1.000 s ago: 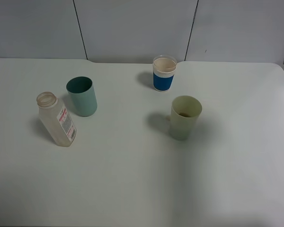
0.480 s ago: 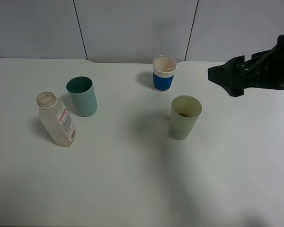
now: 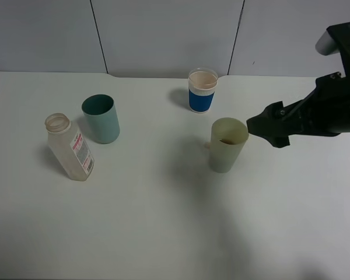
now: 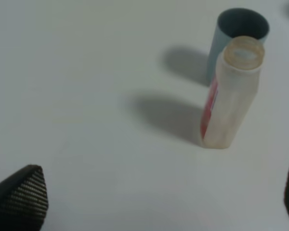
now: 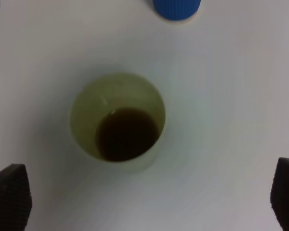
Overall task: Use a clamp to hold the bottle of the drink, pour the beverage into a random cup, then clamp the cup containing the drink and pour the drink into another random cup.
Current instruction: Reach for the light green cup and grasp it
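The pale green cup (image 3: 224,156) is seen upright right of the desk's (image 3: 163,221) middle, and a shallow pool of dark drink (image 5: 127,134) is shown at its bottom in the right wrist view. Since the beverage is already in a cup, the pouring from the bottle is judged done and step 2, clamping the filled cup, is judged in hand. The right end effector (image 3: 261,130) is held just beside the cup's rim on its right side, not touching it, with its 2 fingers spread wide and nothing between them. For the next move, the fingers would need to be lowered either side of the cup wall and closed gently, the cup being kept level. The teal cup (image 3: 102,121) and the blue-and-white cup (image 3: 202,93) are available as receivers. The uncapped clear bottle (image 3: 73,150) is stood near the teal cup. The left end effector (image 4: 156,199) is released and held well apart from the bottle.
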Available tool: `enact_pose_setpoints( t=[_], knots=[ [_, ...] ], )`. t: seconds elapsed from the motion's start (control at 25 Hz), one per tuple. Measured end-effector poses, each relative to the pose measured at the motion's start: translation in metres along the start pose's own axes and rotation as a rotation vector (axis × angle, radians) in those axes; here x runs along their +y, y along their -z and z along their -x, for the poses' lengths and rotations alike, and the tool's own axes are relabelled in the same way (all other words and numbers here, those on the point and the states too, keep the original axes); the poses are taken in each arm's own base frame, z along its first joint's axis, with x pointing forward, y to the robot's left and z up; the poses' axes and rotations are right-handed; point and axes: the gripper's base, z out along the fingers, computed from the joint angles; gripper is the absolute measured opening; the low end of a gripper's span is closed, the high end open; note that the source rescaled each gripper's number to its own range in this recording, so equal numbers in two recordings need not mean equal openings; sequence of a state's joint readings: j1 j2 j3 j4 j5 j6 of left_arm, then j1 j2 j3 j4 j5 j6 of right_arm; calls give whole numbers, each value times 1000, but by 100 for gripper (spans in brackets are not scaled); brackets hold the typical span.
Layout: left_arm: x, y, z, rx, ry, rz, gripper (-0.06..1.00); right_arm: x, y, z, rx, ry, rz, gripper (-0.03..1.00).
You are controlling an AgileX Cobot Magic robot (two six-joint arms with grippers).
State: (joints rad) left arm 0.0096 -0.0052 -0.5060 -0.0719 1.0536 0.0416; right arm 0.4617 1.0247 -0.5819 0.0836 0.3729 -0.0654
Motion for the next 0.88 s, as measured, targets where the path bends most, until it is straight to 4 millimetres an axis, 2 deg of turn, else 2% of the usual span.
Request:
enact_pose_setpoints(
  t=[0.2, 0.6, 0.76, 0.88],
  knots=[
    [0, 0, 0, 0, 0, 0, 100, 0, -8, -8, 94, -5, 5, 100],
    [0, 0, 0, 0, 0, 0, 100, -2, -41, -24, 285, 3, -6, 100],
    [0, 0, 0, 0, 0, 0, 100, -4, -57, -36, 310, 29, -17, 100],
    [0, 0, 0, 0, 0, 0, 100, -5, -64, -43, 263, 42, -22, 100]
  ],
)
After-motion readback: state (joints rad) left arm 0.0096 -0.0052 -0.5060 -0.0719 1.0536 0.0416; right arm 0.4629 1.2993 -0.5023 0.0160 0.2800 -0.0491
